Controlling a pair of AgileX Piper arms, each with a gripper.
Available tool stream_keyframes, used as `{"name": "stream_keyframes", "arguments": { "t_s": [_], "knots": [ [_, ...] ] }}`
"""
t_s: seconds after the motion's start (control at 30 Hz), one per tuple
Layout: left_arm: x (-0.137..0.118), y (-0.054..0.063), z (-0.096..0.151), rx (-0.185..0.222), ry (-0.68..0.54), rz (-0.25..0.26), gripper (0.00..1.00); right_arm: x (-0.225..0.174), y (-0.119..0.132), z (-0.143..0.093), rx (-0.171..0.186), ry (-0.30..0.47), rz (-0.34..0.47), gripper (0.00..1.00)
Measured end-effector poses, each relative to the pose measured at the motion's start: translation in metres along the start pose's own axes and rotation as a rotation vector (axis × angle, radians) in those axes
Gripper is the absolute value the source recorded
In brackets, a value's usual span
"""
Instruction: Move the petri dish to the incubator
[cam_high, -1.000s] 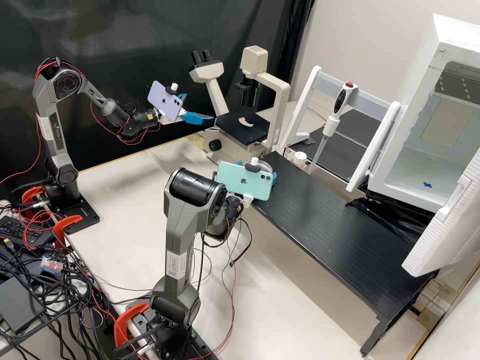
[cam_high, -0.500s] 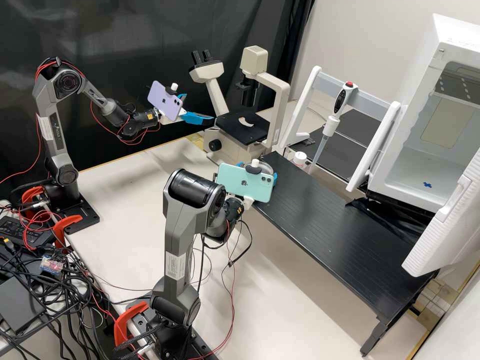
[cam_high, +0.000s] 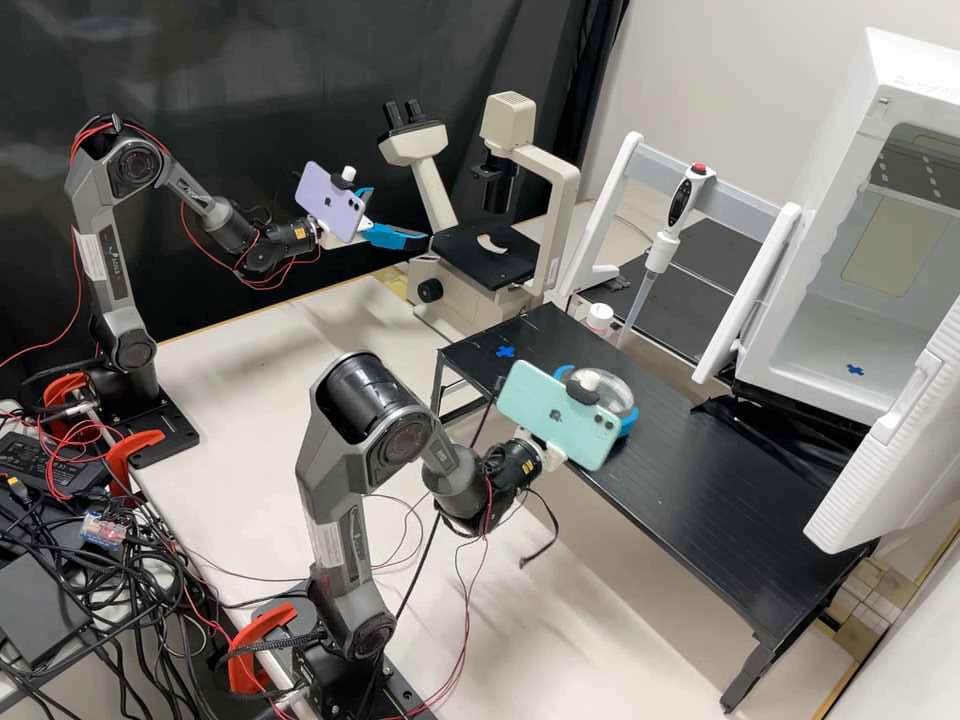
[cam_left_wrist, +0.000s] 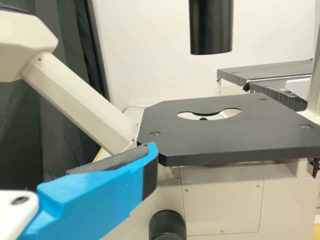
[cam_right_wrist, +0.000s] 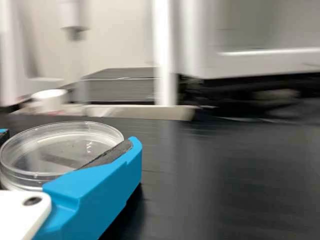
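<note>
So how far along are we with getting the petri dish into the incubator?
Pickup looks done: the right gripper has the petri dish between its fingers. The incubator stands open too. In hand: the carry, with the dish over the black stand, outside the incubator. Left: bringing it inside, setting it down, perhaps by the blue cross on the incubator floor, and letting go.

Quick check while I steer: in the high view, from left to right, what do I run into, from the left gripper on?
Left gripper, left-hand blue cross, petri dish, pipette, incubator.
</note>
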Motion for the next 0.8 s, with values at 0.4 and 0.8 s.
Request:
{"name": "stream_keyframes", "arguments": {
  "t_s": [0.4,0.8],
  "knots": [
    [0.000,0.000,0.000,0.000,0.000,0.000,1.00,0.031,0.082,0.050,0.005,-0.111,0.252,0.00],
    [0.000,0.000,0.000,0.000,0.000,0.000,1.00,0.103,0.137,0.050,0.029,-0.184,0.326,0.00]
  ]
}}
